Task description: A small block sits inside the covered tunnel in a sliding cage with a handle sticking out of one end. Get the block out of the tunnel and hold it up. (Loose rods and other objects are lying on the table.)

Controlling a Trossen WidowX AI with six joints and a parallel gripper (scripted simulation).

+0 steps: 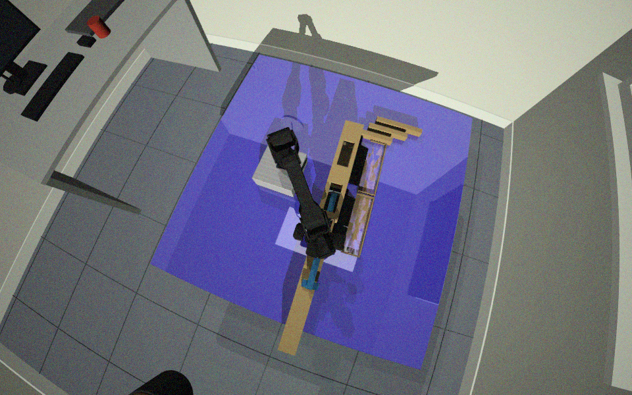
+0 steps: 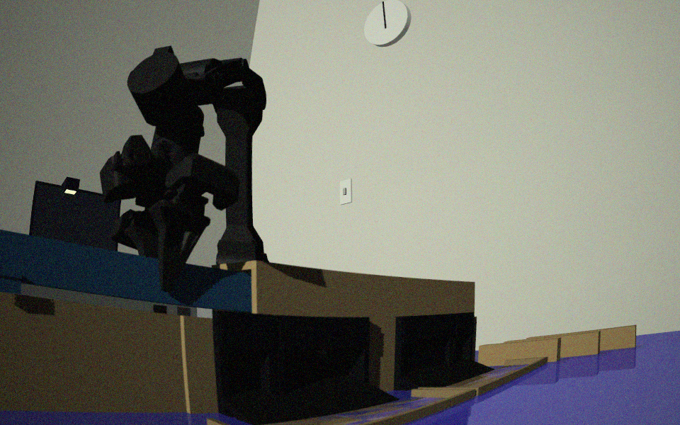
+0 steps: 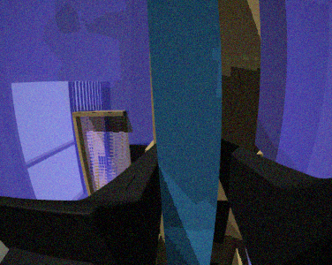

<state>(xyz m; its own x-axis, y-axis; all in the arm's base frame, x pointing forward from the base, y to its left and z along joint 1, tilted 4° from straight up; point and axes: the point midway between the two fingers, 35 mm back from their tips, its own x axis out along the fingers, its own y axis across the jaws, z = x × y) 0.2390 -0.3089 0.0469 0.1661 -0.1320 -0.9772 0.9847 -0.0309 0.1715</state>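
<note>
The tan covered tunnel [image 1: 353, 129] [image 2: 363, 295] has openings in its top and dark openings in its side. A blue part of the sliding cage [image 1: 331, 201] shows through one top opening. The long blue handle [image 1: 310, 282] [image 2: 68, 258] [image 3: 184, 88] sticks out of the tunnel's near end in the top view, above a tan rail [image 1: 293, 333] [image 2: 94, 358]. My gripper [image 2: 170, 280] [image 3: 189, 147] is shut on the handle, one finger on each side, close to the tunnel's end. The arm hides the fingertips in the top view. The small block cannot be seen.
Low framed panels [image 1: 357, 223] lie along the tunnel's right side in the top view; one also shows in the wrist view [image 3: 79, 155]. Several tan rods [image 1: 409, 129] [image 2: 618, 338] lie beyond its far end. The pale arm base [image 1: 272, 174] is left of the tunnel.
</note>
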